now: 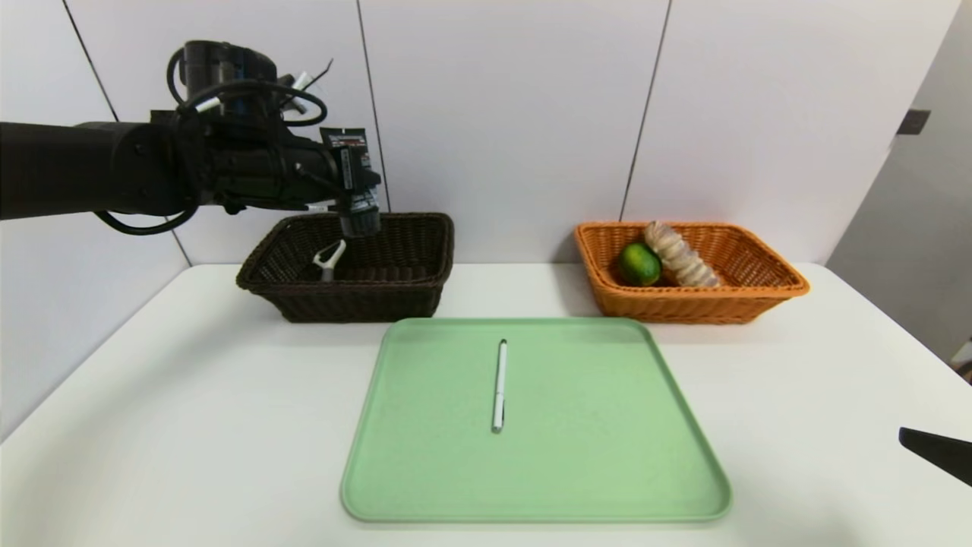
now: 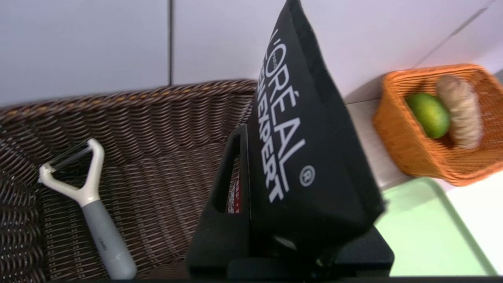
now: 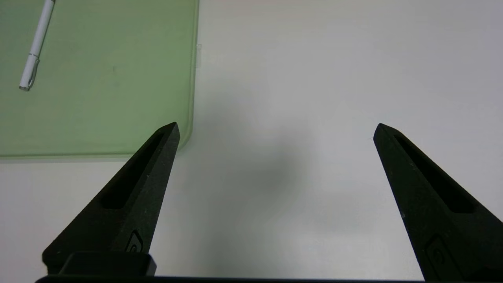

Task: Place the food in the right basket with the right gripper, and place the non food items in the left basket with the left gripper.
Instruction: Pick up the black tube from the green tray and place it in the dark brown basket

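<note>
The white worktop carries a green tray near its front edge. At its back edge, the left end effector grips the black L'Oréal tube over the dark brown basket holding the peeler. Lime and ginger root lie in the orange basket. The pen lies mid-tray. The right end effector, mostly cut off, gapes empty.

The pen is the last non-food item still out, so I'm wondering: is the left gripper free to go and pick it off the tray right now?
Probably not yet. The left gripper is shut on the black tube above the dark brown basket. The pen lies alone on the green tray, unobstructed.
</note>
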Controlling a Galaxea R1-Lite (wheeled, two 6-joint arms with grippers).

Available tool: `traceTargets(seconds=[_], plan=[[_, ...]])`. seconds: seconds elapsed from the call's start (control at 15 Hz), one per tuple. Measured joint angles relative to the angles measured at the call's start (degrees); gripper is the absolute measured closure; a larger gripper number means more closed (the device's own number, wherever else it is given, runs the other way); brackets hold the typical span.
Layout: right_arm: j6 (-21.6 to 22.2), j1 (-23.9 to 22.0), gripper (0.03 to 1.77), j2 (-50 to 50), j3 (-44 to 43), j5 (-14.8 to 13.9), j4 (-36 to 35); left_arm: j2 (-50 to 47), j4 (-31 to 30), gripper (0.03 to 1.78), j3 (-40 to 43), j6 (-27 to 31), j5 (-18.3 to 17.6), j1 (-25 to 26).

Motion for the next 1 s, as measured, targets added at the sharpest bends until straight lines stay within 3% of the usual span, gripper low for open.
traceTargets(seconds=[0.47,1.0], plan=[[-1.49,-0.2,0.09,-0.85,-0.41,-0.22,-2.56,10.22,-3.8,1.42,0.6,0.24,0.04,4.27],[-1.46,-0.2,0.09,-0.96,-0.09,-0.17,-2.62,14.93,-7.14,1.42,1.89,0.59,1.27,5.13]])
